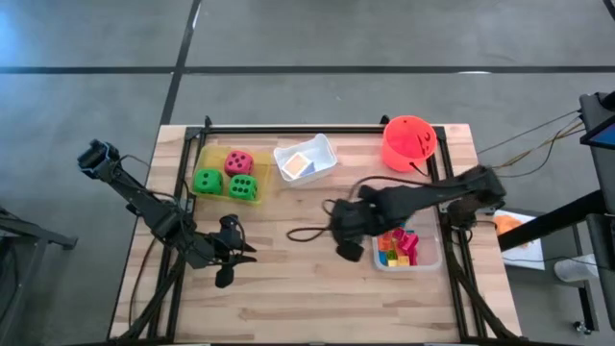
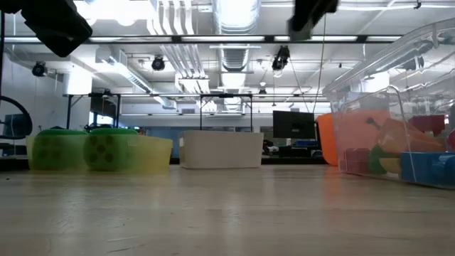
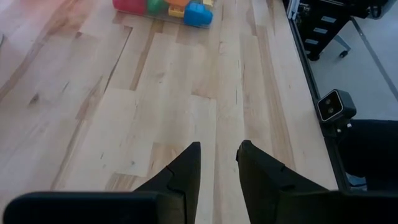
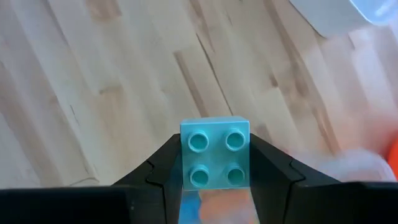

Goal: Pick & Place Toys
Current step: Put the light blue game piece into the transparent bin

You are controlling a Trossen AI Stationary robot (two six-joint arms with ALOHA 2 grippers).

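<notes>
Light-blue brick (image 4: 216, 160), square, four round studs in a two-by-two grid on top, sits clamped between the right gripper's (image 4: 216, 177) two dark fingers (image 4: 163, 169); an orange patch shows just under it, possibly a second brick, view too poor to say. Right gripper (image 1: 348, 234) hangs over bare wooden table (image 1: 288, 288) near mid-table, just beside the clear tray (image 1: 430, 258), apart from it.

Clear tray holds a heap of bricks (image 1: 398, 246): red, yellow, orange, blue, green.

Left gripper (image 3: 216, 163) over the near-left part of the table, fingers (image 3: 186, 169) set to a narrow gap, nothing between them.

Yellow tray (image 1: 197, 161) at far left: two green dice (image 1: 208, 180) with dark dots, one pink-red die (image 1: 238, 161) with dark dots, all touching or nearly so. White tray (image 1: 322, 149) beside it holds a flat card (image 1: 299, 164), orange-tan face with white border, and a blue piece. Orange-red bucket (image 1: 408, 141) stands at far right.
</notes>
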